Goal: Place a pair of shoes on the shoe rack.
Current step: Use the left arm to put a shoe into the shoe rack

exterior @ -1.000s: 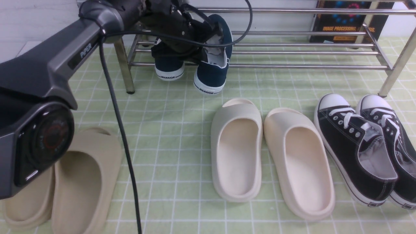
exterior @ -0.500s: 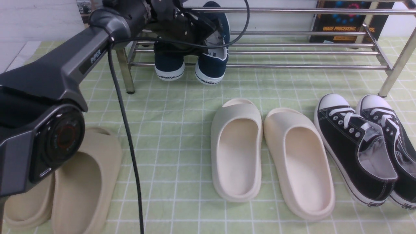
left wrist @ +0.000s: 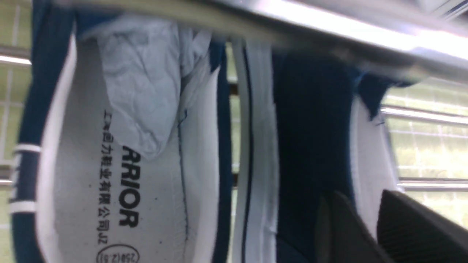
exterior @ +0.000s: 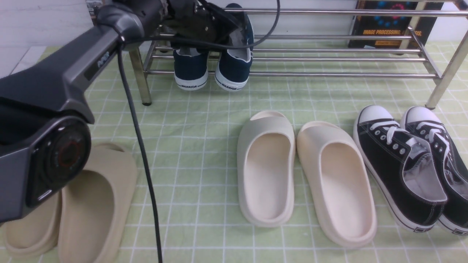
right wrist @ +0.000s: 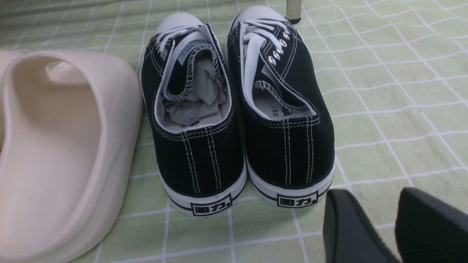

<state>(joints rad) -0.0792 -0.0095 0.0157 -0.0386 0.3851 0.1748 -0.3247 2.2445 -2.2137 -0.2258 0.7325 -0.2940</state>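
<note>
Since 1 second ago the right navy shoe [exterior: 234, 69] has gone back and levelled; its heel now lines up with the left navy shoe [exterior: 191, 69]. Both sit side by side at the left end of the rack [exterior: 329, 74], on the lower bars, heels toward the camera.

The left gripper [left wrist: 360, 195] hangs over the right navy shoe, fingers narrowly parted on either side of its collar; contact cannot be told. The right gripper [right wrist: 369, 193] is narrowly parted, holding nothing, near the sneakers' heels.

Surface: green cloth [exterior: 204, 120] with a white grid, slightly rumpled, carrying 2 cream slides [exterior: 267, 171], 2 tan slides [exterior: 91, 204] and 2 sneakers. Behind: a white wall [exterior: 44, 22] and a dark box [exterior: 387, 25] printed "IMAGE PROCESSING".
</note>
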